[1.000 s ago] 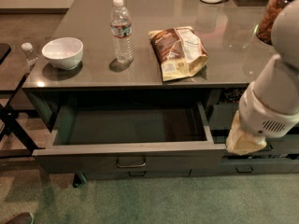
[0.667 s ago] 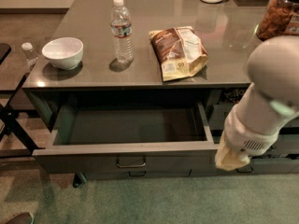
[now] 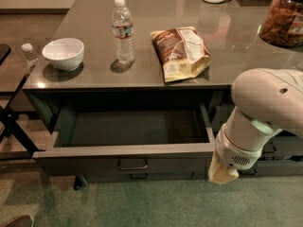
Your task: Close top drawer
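Note:
The top drawer (image 3: 124,151) is pulled far out from under the counter and its deep box looks empty. Its flat front panel faces me and has a small metal bar handle (image 3: 132,165) at the centre. My gripper (image 3: 222,172), at the end of the white arm (image 3: 265,108), hangs just outside the right end of the drawer's front panel, at panel height, close to its corner.
On the grey counter (image 3: 227,60) stand a white bowl (image 3: 63,53), a water bottle (image 3: 123,31), a chip bag (image 3: 181,52) and a jar of snacks (image 3: 285,17). A black folding stand (image 3: 12,126) is at the left. Narrower drawers (image 3: 284,150) lie behind my arm.
My arm has swung left and lower, bringing the gripper from in front of the right-hand drawers to the right front corner of the open drawer. The drawer has not moved.

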Available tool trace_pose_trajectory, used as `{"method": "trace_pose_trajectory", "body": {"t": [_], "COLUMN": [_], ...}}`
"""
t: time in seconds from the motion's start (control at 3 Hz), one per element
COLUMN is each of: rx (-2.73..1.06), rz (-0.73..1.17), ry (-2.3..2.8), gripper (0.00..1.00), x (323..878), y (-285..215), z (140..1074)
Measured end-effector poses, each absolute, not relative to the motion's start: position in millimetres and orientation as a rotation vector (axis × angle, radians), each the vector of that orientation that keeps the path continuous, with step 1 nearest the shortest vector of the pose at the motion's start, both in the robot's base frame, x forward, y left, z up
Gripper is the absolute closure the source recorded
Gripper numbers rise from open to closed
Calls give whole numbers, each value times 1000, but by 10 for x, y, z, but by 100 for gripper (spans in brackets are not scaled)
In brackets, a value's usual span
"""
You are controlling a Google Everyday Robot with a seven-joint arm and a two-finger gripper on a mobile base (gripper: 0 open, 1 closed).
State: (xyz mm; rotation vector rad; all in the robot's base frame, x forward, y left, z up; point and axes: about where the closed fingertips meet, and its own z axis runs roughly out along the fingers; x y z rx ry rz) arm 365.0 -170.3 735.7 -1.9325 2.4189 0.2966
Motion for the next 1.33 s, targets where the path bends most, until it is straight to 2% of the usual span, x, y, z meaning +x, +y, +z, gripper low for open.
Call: {"method": "trace_pose_trajectory", "body": {"t": [1.33], "rx": [-1888], "rz": [276], "ry": [2391], "gripper": [100], "x": [4360], "y": [-1387], "z": [6556]}}
